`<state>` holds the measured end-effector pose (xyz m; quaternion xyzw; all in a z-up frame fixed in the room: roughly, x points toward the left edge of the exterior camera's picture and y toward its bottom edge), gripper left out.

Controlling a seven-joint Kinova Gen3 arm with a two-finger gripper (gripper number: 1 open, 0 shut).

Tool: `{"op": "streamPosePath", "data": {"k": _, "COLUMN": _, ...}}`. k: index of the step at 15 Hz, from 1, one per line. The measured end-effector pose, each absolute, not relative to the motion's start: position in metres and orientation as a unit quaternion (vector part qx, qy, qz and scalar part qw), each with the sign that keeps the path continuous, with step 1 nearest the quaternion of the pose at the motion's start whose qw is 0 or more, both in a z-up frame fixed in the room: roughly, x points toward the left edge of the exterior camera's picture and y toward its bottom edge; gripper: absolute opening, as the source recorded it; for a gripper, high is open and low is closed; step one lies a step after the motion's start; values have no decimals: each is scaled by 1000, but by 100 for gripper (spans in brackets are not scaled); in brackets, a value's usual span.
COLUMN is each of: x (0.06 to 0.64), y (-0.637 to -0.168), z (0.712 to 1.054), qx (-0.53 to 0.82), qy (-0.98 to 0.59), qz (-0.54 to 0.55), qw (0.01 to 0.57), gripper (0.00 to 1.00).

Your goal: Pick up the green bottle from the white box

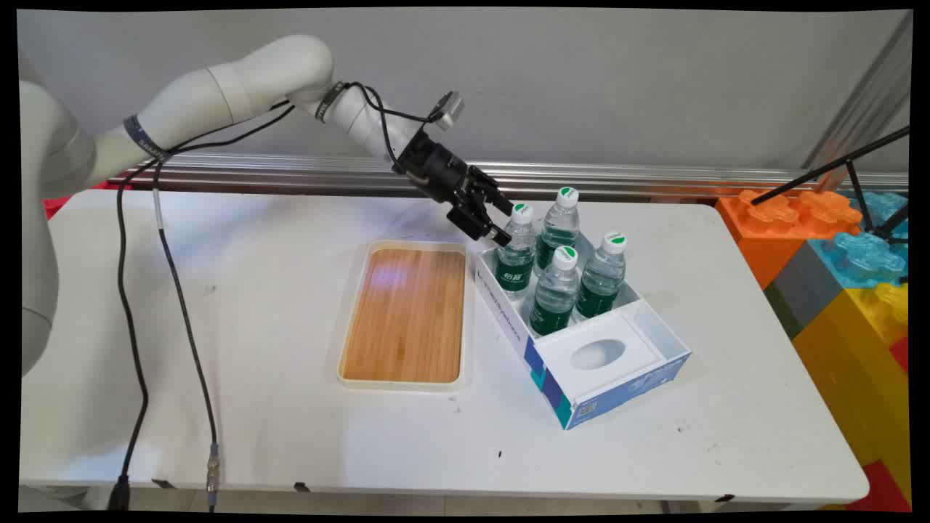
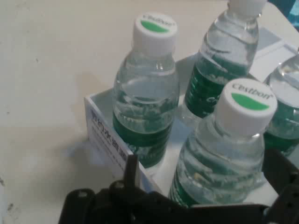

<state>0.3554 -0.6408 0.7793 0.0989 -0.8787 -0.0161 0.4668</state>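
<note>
Four clear water bottles with green labels and white caps stand in the far half of an open white and blue box (image 1: pixel 508 328). My black gripper (image 1: pixel 503 221) reaches in from the upper left and is at the neck of the back-left bottle (image 1: pixel 517 254). In the hand view the gripper (image 2: pixel 204 161) is open, with one finger (image 2: pixel 132 169) left of the nearest bottle (image 2: pixel 224 154) and the other at its right. I cannot tell whether the fingers touch it. Another bottle (image 2: pixel 147 93) stands just beyond, by the box wall (image 2: pixel 105 135).
A shallow cream tray with a wooden bottom (image 1: pixel 407 312) lies left of the box. The box's near half holds a white insert with an oval hole (image 1: pixel 599 354). Large coloured blocks (image 1: pixel 835 261) and a black tripod leg (image 1: pixel 828 168) stand at the right. Black cables (image 1: pixel 131 319) hang at left.
</note>
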Motion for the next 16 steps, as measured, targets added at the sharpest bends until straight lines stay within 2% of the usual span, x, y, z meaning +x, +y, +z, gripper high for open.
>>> {"op": "streamPosePath", "data": {"k": 4, "x": 360, "y": -640, "z": 793, "qx": 102, "qy": -879, "qz": -7, "qw": 466, "gripper": 100}}
{"op": "streamPosePath", "data": {"k": 8, "x": 372, "y": -629, "z": 823, "qx": 115, "qy": -882, "qz": 0, "qw": 457, "gripper": 100}}
{"op": "streamPosePath", "data": {"k": 12, "x": 389, "y": -601, "z": 856, "qx": 142, "qy": -889, "qz": 1, "qw": 434, "gripper": 100}}
{"op": "streamPosePath", "data": {"k": 16, "x": 395, "y": -571, "z": 875, "qx": 176, "qy": -891, "qz": 7, "qw": 419, "gripper": 100}}
